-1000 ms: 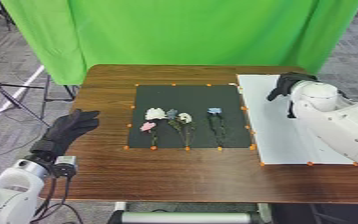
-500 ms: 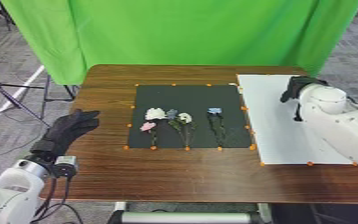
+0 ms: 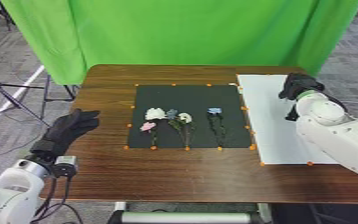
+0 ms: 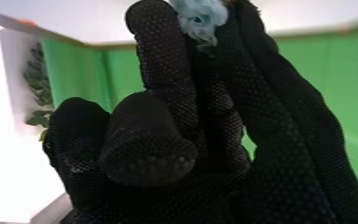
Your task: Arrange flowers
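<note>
One white sheet [image 3: 278, 140] beside mat [image 3: 233, 100], curtain [image 3: 193, 35] behind

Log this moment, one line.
right hand: holds pale blue flower over white sheet | left hand: open | other flowers: on black mat

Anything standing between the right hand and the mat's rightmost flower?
Nothing visible stands between the right hand and the rightmost flower; in the head view, the flat white sheet and dark mat lie between.

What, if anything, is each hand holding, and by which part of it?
The right hand holds a pale blue flower between its fingers, seemingly at or just below the bloom. The left hand holds nothing.
</note>
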